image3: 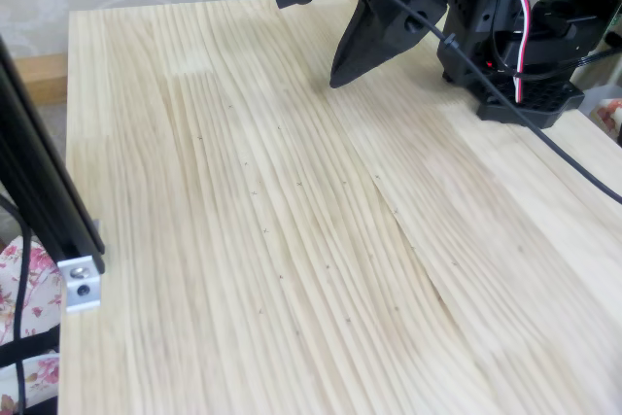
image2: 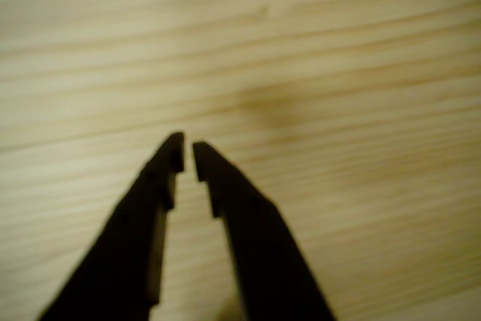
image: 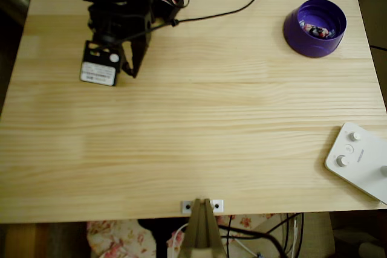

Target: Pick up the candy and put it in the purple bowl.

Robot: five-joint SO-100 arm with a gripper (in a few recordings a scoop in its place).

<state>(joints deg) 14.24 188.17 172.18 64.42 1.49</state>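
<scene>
The purple bowl (image: 295, 35) stands at the table's far right corner in the overhead view. Inside it lies the candy (image: 318, 29), pinkish-white with dark specks. My black gripper (image: 131, 72) hangs over the far left of the table, a long way from the bowl. In the wrist view the gripper (image2: 188, 152) points down at bare wood, its fingertips (image2: 171, 157) nearly touching with a thin slit between them and nothing held. The fixed view shows the gripper (image3: 337, 79) with its tip close above the tabletop beside the arm's base.
A white device with knobs (image: 361, 160) lies at the right front edge. A black cable (image: 230, 11) runs from the arm across the back of the table. A metal bracket (image: 202, 206) sits at the front edge, and a black post (image3: 39, 191) stands at the left in the fixed view.
</scene>
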